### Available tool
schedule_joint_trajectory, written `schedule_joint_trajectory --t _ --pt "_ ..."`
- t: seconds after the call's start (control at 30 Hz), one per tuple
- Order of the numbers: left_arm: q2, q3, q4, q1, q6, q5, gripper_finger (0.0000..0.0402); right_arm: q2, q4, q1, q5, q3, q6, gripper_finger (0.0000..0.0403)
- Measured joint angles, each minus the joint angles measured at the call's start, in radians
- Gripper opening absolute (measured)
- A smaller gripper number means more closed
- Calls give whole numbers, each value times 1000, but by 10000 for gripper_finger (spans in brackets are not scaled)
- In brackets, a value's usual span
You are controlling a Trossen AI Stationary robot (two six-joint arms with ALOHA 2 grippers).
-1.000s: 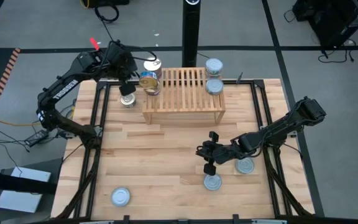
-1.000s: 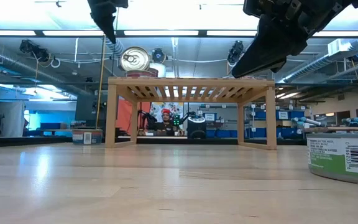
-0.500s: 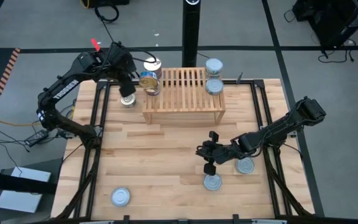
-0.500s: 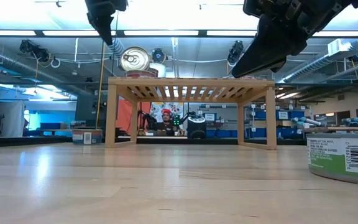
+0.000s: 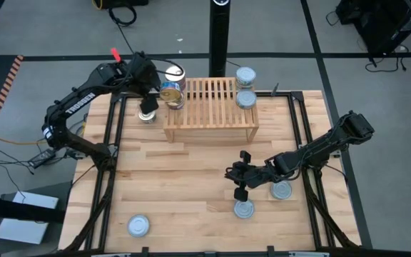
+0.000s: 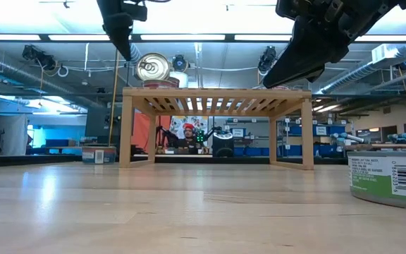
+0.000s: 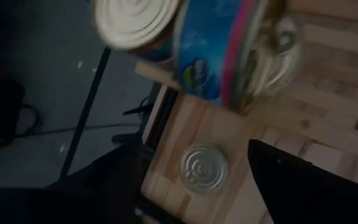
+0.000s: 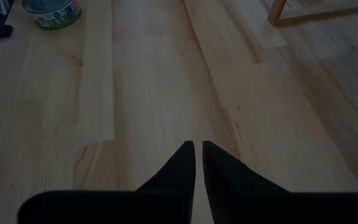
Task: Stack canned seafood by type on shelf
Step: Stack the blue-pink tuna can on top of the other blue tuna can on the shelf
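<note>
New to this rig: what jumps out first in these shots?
The slatted wooden shelf at the table's far middle, with tins at both ends: a gold-lidded tin tipped on edge at its left end, and two blue-lidded tins at its right end. The left gripper hangs open beside that tipped tin. The right gripper hovers shut over bare tabletop, with two loose tins just by it.

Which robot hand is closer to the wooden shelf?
Left. The left hand hangs open just off the shelf's left end. The right hand is shut, out over the table in front of it.
</note>
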Motion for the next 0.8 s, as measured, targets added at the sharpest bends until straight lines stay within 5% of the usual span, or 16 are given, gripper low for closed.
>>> schedule_joint_trajectory --t 0.2,0.8 --pt "-24 0 49 0 54 141 283 0 0 0 0 0 -1 43" --pt "-30 0 99 2 147 163 282 0 23 0 0 0 -35 43"
